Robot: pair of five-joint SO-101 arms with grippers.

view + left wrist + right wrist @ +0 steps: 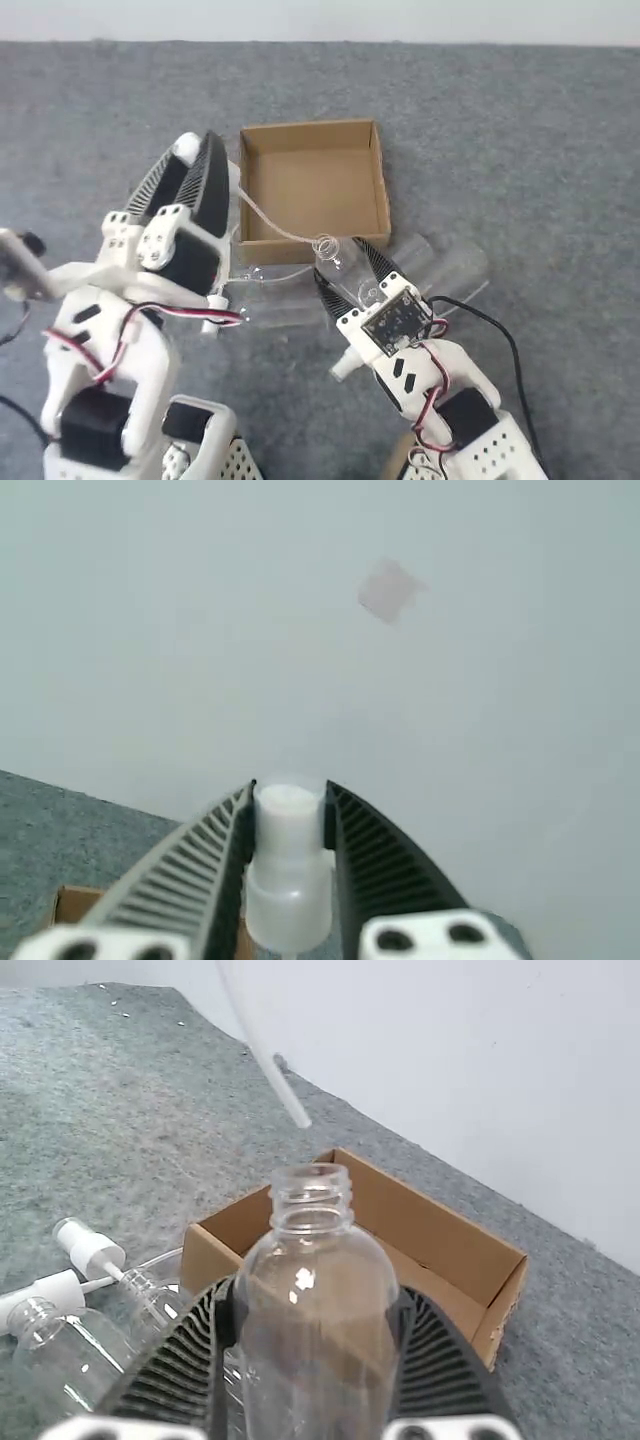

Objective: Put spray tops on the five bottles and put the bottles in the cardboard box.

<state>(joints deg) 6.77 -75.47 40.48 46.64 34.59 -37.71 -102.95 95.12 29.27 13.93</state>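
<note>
The clear bottle [315, 1260] I am working on stands upright in the right gripper [315, 1300], which is clenched around its body; its mouth is open and uncapped. In the right wrist view the cardboard box [310, 185] sits just behind the bottle, and from the high view the bottle stands just outside the box's near wall, close to its right-hand corner. The spray top [288, 880] is up in the air, pinched between the fingers of the left gripper [288, 790], which grasps it by the white head with the collar hanging below the fingers. Its thin dip tube [268, 1060] trails down from there across the near corner of the box; the free end hangs just above the bottle's mouth and a little to one side, not inside it.

Around the held bottle, more clear bottles lie on their sides on the grey mat [520, 150]; one bottle [55, 1355] and a second bottle [150, 1295] lie beside the right gripper, near the front of the box, and two more [450, 265] lie on the gripper's other side. Two loose spray tops [88, 1245] lie near those first bottles, their tubes running toward the box. A pale wall [450, 680] stands behind the left gripper.
</note>
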